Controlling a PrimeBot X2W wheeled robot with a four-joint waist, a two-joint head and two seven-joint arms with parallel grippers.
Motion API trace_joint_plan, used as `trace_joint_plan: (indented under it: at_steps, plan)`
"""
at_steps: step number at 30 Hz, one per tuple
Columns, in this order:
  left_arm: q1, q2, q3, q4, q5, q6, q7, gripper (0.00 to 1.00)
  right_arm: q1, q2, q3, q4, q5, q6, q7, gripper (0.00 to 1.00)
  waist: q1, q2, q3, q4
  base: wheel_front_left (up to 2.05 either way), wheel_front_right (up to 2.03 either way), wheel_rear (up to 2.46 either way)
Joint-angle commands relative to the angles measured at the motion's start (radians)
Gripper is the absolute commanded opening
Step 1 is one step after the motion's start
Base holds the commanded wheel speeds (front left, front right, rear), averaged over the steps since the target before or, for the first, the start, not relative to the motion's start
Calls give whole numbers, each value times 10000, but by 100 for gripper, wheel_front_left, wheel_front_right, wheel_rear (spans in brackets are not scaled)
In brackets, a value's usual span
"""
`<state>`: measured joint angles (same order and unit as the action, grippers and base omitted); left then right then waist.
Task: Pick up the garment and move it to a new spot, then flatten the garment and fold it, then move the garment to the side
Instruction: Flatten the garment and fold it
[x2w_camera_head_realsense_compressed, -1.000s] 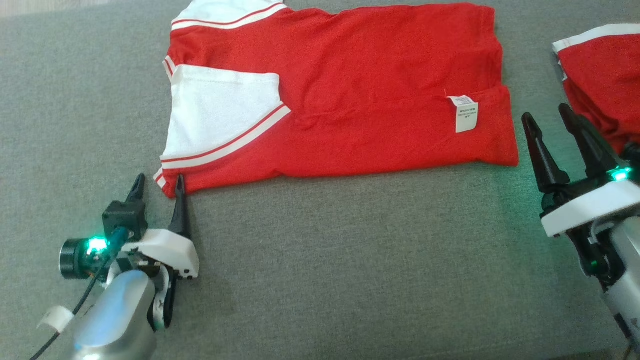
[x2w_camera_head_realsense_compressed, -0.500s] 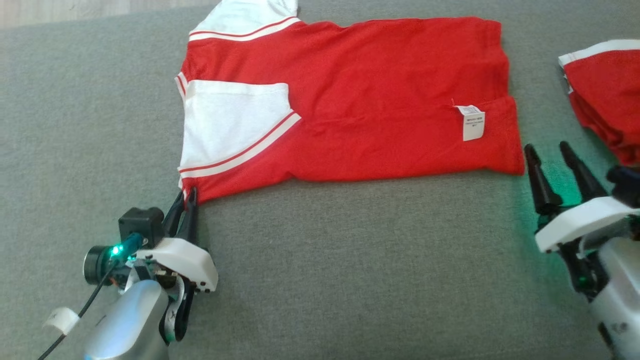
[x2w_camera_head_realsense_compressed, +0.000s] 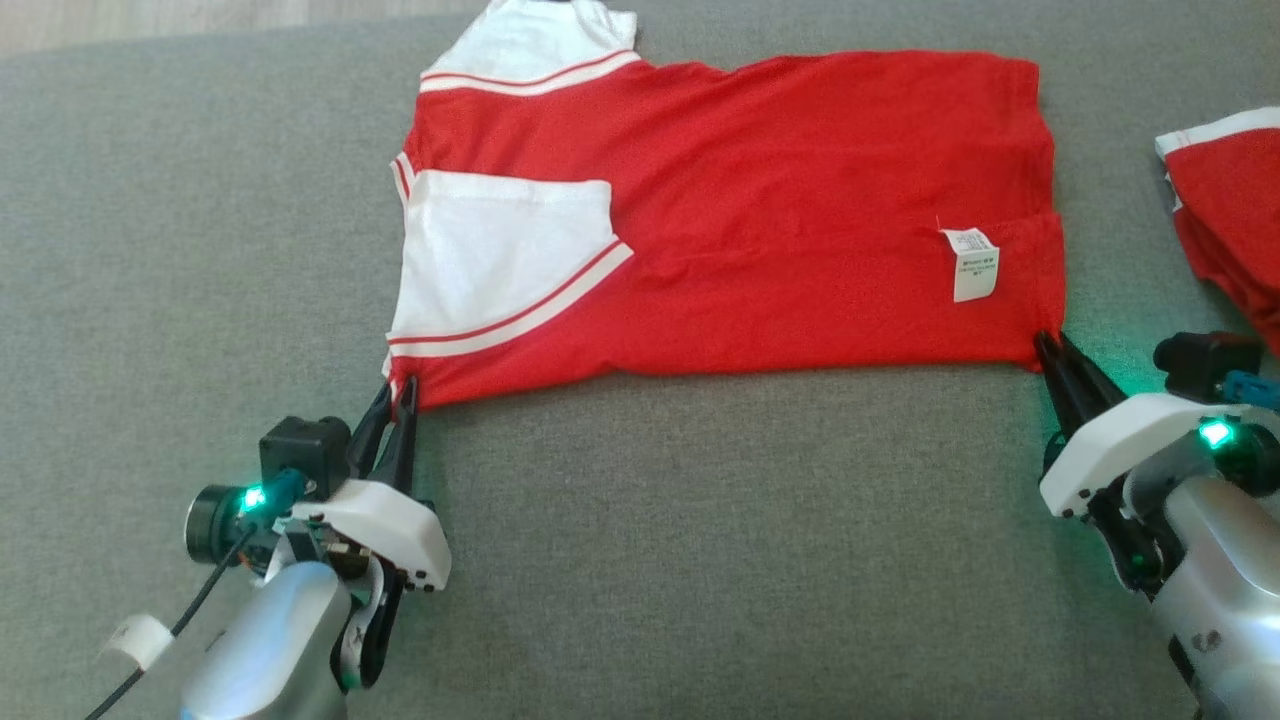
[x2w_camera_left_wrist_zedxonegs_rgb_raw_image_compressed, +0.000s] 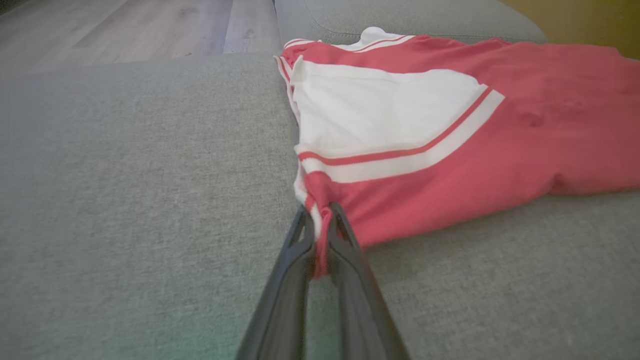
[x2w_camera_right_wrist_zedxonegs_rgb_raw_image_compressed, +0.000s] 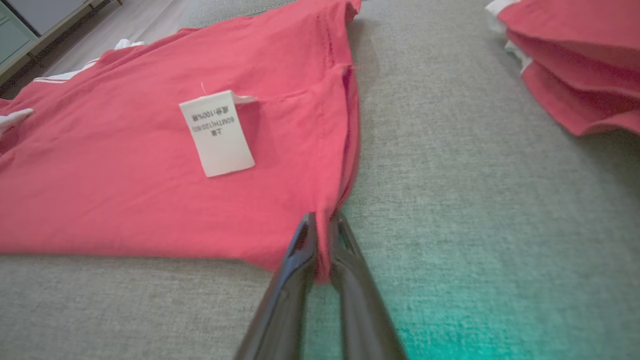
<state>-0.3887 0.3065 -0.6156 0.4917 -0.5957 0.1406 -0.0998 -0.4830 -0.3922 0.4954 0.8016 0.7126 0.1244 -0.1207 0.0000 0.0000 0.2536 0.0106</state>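
The garment (x2w_camera_head_realsense_compressed: 760, 210) is a red shirt with white, red-striped sleeves, lying partly folded and flat on the grey cushion, a white label near its right end. My left gripper (x2w_camera_head_realsense_compressed: 398, 392) is shut on the garment's (x2w_camera_left_wrist_zedxonegs_rgb_raw_image_compressed: 425, 165) near left corner; the left wrist view shows red cloth pinched between the fingers (x2w_camera_left_wrist_zedxonegs_rgb_raw_image_compressed: 320, 235). At the near right corner my right gripper (x2w_camera_head_realsense_compressed: 1046, 346) is closing on the hem, and in the right wrist view the garment's (x2w_camera_right_wrist_zedxonegs_rgb_raw_image_compressed: 150, 165) edge sits between the nearly closed fingers (x2w_camera_right_wrist_zedxonegs_rgb_raw_image_compressed: 322, 240).
A second red and white garment (x2w_camera_head_realsense_compressed: 1225, 215) lies folded at the right edge, also in the right wrist view as a stack (x2w_camera_right_wrist_zedxonegs_rgb_raw_image_compressed: 575, 65). Bare grey cushion (x2w_camera_head_realsense_compressed: 700, 550) spreads in front. Wooden floor (x2w_camera_left_wrist_zedxonegs_rgb_raw_image_compressed: 125, 25) lies beyond the cushion's far left edge.
The right gripper has moved forward and left to the garment's near right corner and is closing on it. The left gripper shut on the near left corner. The head camera has shifted.
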Motion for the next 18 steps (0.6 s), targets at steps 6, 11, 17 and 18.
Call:
trace_joint_plan:
  at_steps: [6, 11, 17, 18]
  plan:
    - [92, 415, 135, -272, 132, -137, -294, 0, 529, -668, 336, -397, 508, 63, 130, 0, 0, 0, -406, 71, 0, 0, 0]
    - [838, 579, -119, -652, 216, -62, -378, 0, 1104, -1328, 438, -949, 935, 63, -18, 0, 0, 0, -764, 82, 0, 0, 0]
    - [2195, 724, -335, -1636, 94, 265, -375, 0, 2083, -1998, 472, -1603, 1283, 63, -243, 0, 0, 0, -1068, 143, 0, 0, 0]
    - [2405, 773, -387, -1818, 117, 339, -368, 0, 2280, -2081, 474, -1750, 1352, 63, -290, 0, 0, 0, -1113, 164, 0, 0, 0]
